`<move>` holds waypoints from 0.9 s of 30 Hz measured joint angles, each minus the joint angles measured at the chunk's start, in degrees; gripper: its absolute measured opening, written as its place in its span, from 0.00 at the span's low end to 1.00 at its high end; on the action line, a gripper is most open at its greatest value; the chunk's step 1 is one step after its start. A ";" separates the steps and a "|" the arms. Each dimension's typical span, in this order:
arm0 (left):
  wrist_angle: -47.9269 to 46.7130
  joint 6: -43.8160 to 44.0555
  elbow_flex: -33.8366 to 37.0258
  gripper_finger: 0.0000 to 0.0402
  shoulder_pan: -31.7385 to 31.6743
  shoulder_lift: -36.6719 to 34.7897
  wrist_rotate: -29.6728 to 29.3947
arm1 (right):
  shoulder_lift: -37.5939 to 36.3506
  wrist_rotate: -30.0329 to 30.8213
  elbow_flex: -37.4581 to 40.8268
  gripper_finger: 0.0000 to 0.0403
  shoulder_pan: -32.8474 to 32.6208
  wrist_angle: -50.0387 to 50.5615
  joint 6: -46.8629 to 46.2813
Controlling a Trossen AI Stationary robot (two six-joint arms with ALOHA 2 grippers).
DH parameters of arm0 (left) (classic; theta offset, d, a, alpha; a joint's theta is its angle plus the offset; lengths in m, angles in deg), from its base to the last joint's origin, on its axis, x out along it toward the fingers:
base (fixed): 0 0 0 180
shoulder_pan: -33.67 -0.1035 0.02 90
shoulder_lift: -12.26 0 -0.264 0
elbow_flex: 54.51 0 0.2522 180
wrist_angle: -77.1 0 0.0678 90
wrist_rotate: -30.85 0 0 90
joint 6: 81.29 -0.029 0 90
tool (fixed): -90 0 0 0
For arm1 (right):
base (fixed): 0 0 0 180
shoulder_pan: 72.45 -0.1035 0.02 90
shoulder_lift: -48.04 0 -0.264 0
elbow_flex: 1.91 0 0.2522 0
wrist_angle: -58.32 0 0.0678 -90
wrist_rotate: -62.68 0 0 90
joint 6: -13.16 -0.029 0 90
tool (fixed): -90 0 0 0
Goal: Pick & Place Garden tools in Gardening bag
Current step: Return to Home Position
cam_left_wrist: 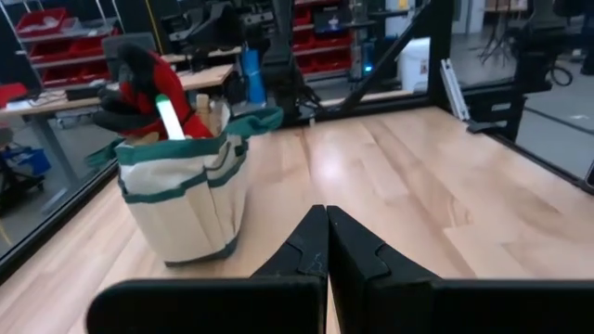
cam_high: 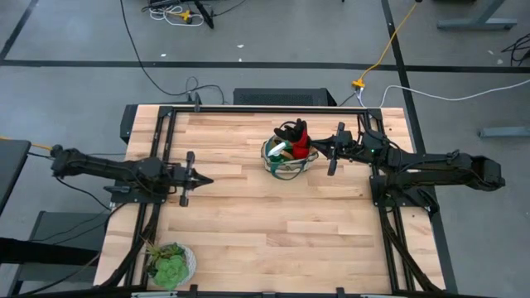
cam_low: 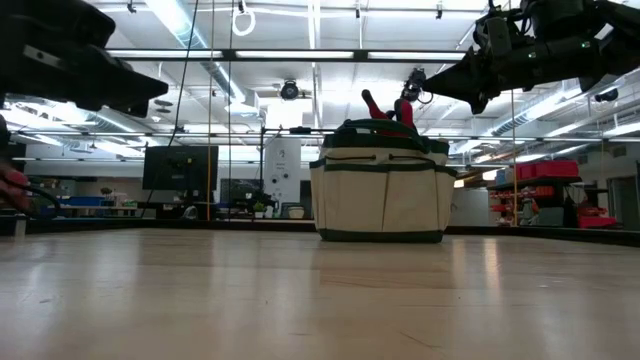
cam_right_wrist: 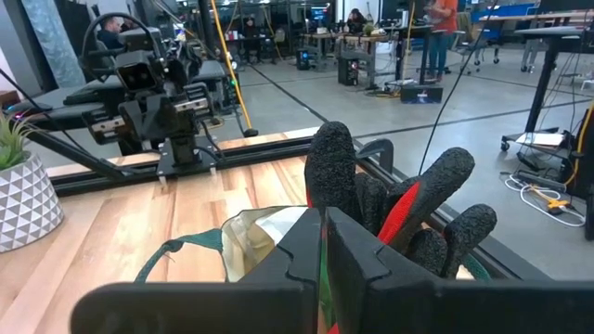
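We find the gardening bag [cam_low: 380, 195] upright on the table [cam_high: 265, 223], with the red-and-black gloves [cam_right_wrist: 408, 204] standing out of its mouth and a white handle [cam_left_wrist: 167, 116] showing beside them. No garden tool lies on the boards around the bag. What sits deeper in the bag is hidden, so we cannot confirm every tool by sight.

The right gripper [cam_right_wrist: 325, 227] hangs just beside the bag and above its rim, fingers pressed together and holding nothing. The left gripper [cam_left_wrist: 327, 223] is well apart from the bag on the opposite side, its fingers likewise closed and empty. The potted plant [cam_high: 170, 265] stands far from the bag and is no part of the job.

We judge the loading complete and the return to rest in hand. The next move calls for the right arm to draw back from the bag without catching the gloves or the handles.
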 joint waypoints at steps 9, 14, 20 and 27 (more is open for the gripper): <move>-3.82 1.39 2.30 0.01 -0.02 -7.04 0.08 | 0.00 0.00 0.00 0.05 0.00 0.00 0.00; -7.66 1.54 2.30 0.01 -0.02 -10.91 0.04 | 0.00 0.00 0.00 0.05 0.00 0.00 0.00; -8.16 1.92 2.30 0.01 -0.02 -15.76 0.51 | 0.00 0.00 0.00 0.05 0.00 0.00 0.00; -8.13 1.94 2.32 0.01 -0.04 -16.86 -0.35 | -0.02 0.00 0.00 0.05 0.00 0.00 0.00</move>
